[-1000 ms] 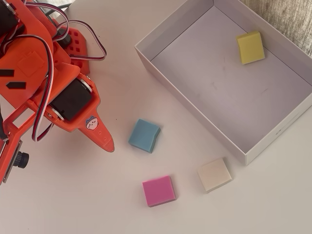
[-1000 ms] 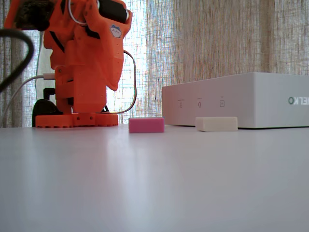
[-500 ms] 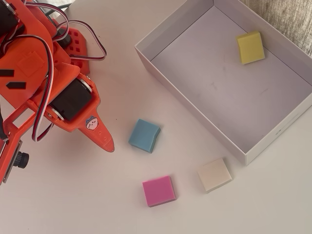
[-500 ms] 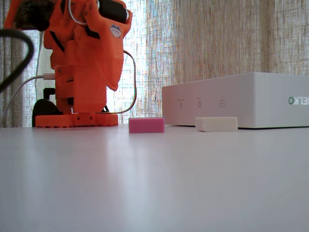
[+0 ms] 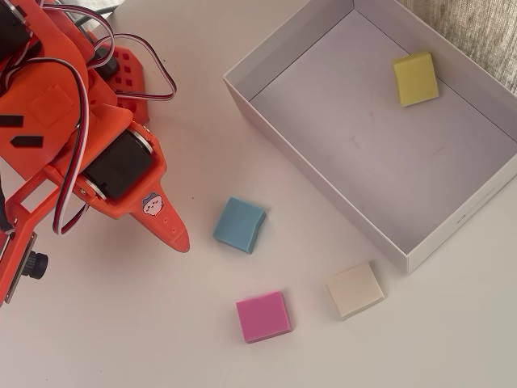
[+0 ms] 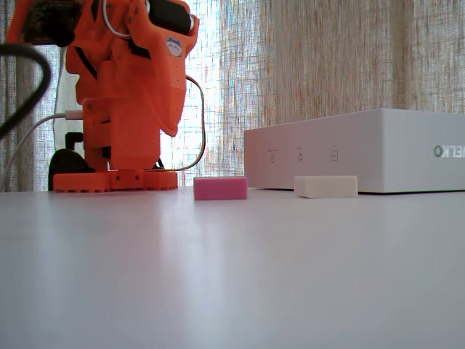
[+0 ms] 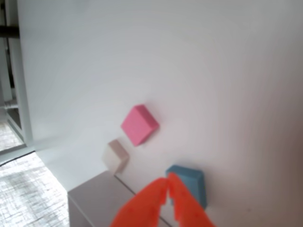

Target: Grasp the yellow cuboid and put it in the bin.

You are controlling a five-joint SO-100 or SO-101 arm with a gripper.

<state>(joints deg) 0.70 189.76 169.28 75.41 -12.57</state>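
The yellow cuboid (image 5: 415, 78) lies flat on the pale floor of the bin (image 5: 317, 191), near its far right corner in the overhead view. The low fixed view shows only the bin's white outer wall (image 6: 363, 149), and the cuboid is hidden behind it. My gripper (image 5: 179, 240) is folded back near the arm's base, well left of the bin and just left of a blue block (image 5: 240, 225). In the wrist view my gripper (image 7: 168, 178) is shut, its orange fingertips touching with nothing between them.
A pink block (image 5: 262, 316) and a cream block (image 5: 355, 289) lie on the white table in front of the bin, also seen as the pink block (image 6: 220, 188) and cream block (image 6: 326, 186). The orange arm base (image 6: 115, 179) with its cables stands at the left.
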